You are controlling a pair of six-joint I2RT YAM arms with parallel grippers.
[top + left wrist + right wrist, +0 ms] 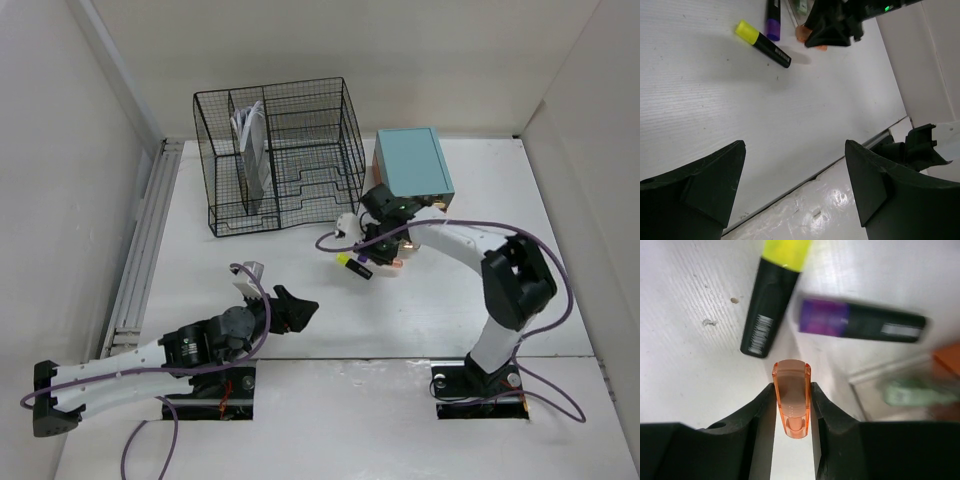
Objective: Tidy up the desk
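Left pincer (298,310) sits nearest, high over the front of the worktop (400,320). Its two black fingers (695,195) are spread wide, with only bare white surface between them. The worktop is the broad white surface that runs from the arm bases to the back wall and carries everything else.

Further in, about the middle, the right pincer (791,390) points down at the surface. It is closed on a see-through orange marker (791,415), with one finger pressed against each side and the rounded end sticking out past the fingertips. Whether the marker touches the worktop I cannot tell.

Just beyond that end lie two black-bodied markers. One is a yellow-capped marker (772,300); the other is a purple-capped marker (860,322), lying crosswise to it and just apart. Beside these, blurred in the right wrist view, are a pale green thing (912,392) and an orange edge (947,360); what they are I cannot tell.

Behind the right pincer a teal box (412,163) stands on the worktop. To its left, near the back wall, stands a black wire rack (290,170) with several compartments. White papers (250,135) stand upright in a slot on its left side.
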